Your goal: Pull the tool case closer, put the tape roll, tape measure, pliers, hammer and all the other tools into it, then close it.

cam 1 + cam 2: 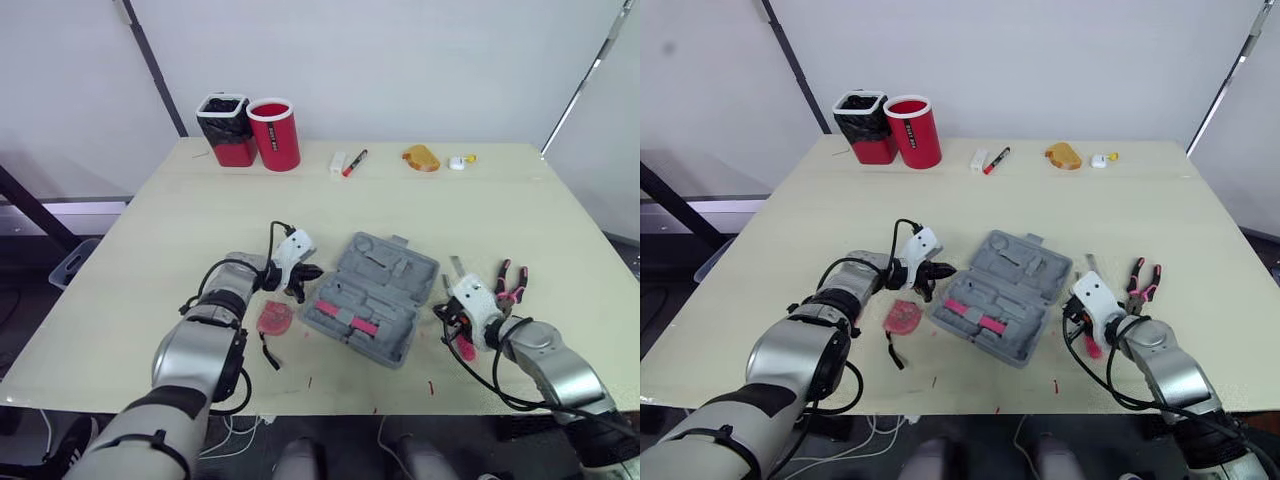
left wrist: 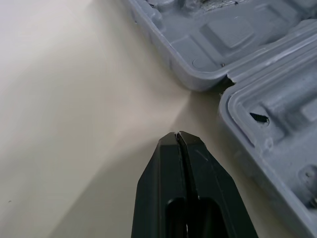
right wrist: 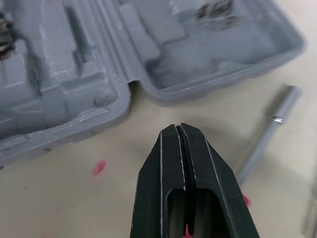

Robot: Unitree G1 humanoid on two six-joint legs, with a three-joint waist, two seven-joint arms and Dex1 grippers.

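Beige table (image 1: 200, 220): open tool case (image 1: 385, 275) between left gripper (image 2: 177, 135), right gripper (image 3: 177, 126); both fingers pressed together

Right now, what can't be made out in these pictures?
Head views: red item partly hidden under the right end effector.
Head views: white-yellow object at the far edge, too small to identify.
Wrist views: case cut by picture edges.
Right wrist view: rod's near end behind that end effector.

Silver arms (image 1: 195, 355), black cables (image 1: 480, 378), white wrists (image 1: 296, 245)

Tool case (image 1: 372, 297) central; pliers (image 1: 511, 293) right of it; cups (image 1: 275, 135) behind, left.
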